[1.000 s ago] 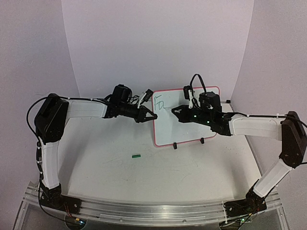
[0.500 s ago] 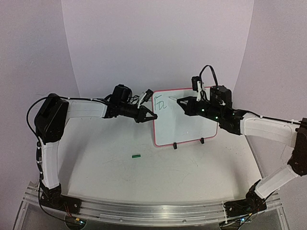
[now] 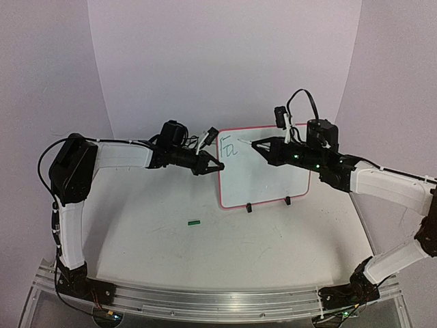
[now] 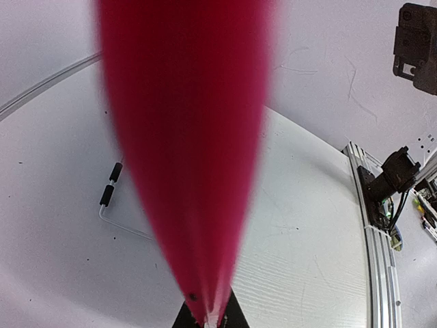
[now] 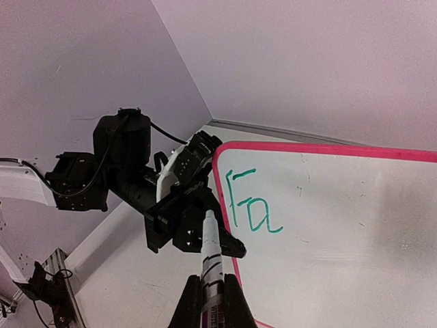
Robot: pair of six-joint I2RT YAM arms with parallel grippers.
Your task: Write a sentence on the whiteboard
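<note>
The whiteboard (image 3: 268, 179) stands upright on two black feet, its red-pink rim (image 5: 321, 148) around a white face. Green lettering "Fa" (image 3: 228, 147) sits in its top left corner, also clear in the right wrist view (image 5: 250, 206). My left gripper (image 3: 214, 166) is shut on the board's left rim, which fills the left wrist view as a red blur (image 4: 184, 137). My right gripper (image 3: 265, 147) is shut on a white marker (image 5: 211, 251). The marker's tip (image 3: 240, 141) points at the board just right of the letters; I cannot tell whether it touches.
A small green marker cap (image 3: 194, 222) lies on the table in front of the board. The aluminium rail (image 3: 218, 297) with both arm bases runs along the near edge. White walls close in behind and beside the board.
My right gripper with the marker has risen and shifted right along the board's top. The second letter has gone from a partial stroke to a full "a". The left arm has held still.
</note>
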